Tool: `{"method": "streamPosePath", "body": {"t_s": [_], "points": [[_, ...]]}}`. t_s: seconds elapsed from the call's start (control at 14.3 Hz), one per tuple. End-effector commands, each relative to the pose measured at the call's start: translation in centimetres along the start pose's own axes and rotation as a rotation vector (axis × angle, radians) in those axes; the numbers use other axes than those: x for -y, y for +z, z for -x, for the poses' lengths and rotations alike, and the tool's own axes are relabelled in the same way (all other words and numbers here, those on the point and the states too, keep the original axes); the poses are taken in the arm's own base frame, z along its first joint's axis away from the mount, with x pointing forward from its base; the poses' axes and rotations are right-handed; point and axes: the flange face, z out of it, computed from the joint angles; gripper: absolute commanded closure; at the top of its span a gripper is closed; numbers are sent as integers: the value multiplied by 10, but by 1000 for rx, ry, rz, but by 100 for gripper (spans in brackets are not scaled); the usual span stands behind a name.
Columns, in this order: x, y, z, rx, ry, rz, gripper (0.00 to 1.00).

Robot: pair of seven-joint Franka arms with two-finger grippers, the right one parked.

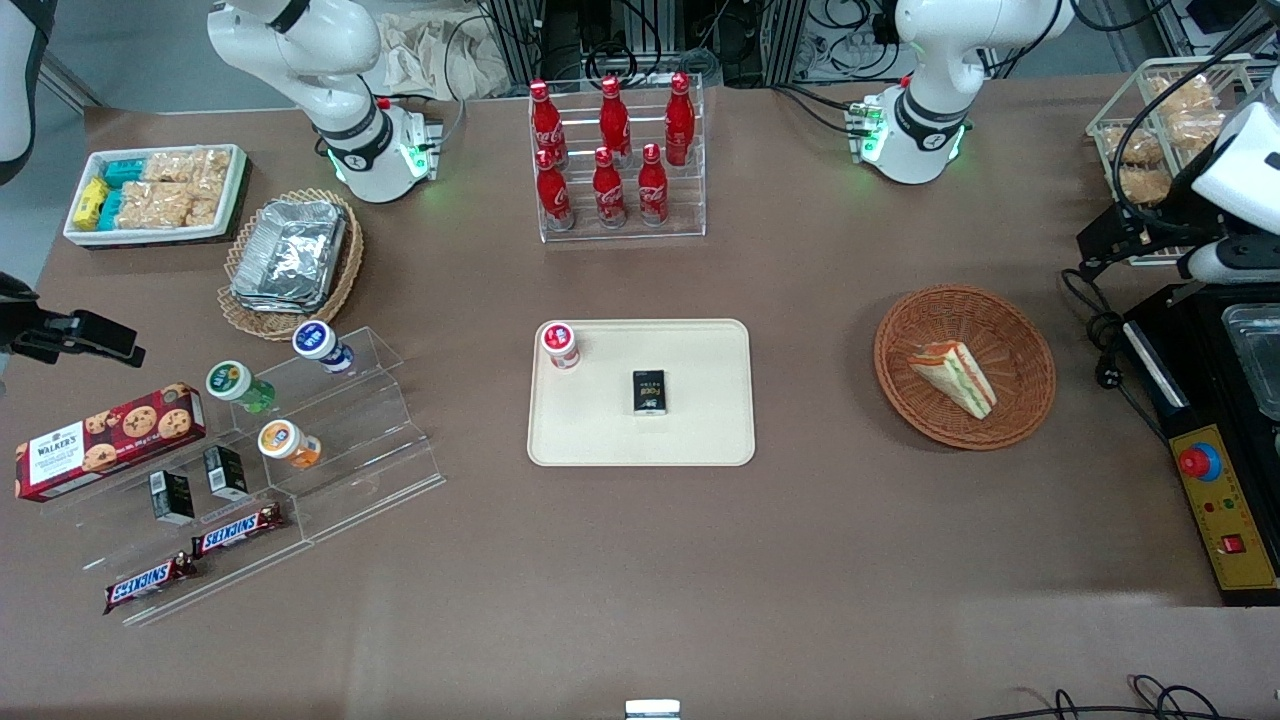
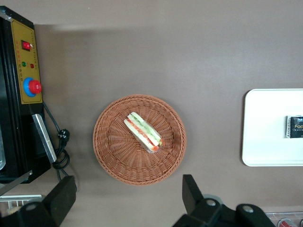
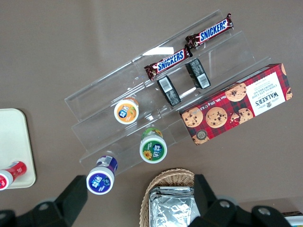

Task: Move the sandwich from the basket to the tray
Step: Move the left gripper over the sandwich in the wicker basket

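Observation:
The sandwich (image 1: 955, 375) (image 2: 143, 131), a wrapped wedge with green and orange filling, lies in the round orange-brown basket (image 1: 1000, 310) (image 2: 113, 156). The cream tray (image 1: 700, 430) (image 2: 265, 123) sits at the table's middle, beside the basket toward the parked arm's end. It carries a small red-capped bottle (image 1: 560, 345) and a small black box (image 1: 650, 390) (image 2: 294, 126). My gripper (image 2: 125, 196) hangs open high above the table, just outside the basket's rim and farther from the front camera than the basket. Nothing is between its fingers.
A black control box with a red button (image 1: 1215, 500) (image 2: 28, 61) and its cable lie beside the basket at the working arm's end. A rack of cola bottles (image 1: 615, 160) stands farther from the front camera than the tray. A wire snack basket (image 1: 1160, 120) is near the arm.

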Motion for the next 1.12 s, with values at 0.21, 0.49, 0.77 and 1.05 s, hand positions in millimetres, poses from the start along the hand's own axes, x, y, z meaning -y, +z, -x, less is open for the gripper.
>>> {"method": "streamPosePath", "body": {"t_s": [0.21, 0.49, 0.77, 1.05], "points": [[-15, 25, -22, 63, 29, 10, 0], [-4, 69, -7, 123, -130, 1, 0], [2, 131, 12, 37, -538, -7, 0], [2, 201, 42, -3, -814, 3, 0]]}}
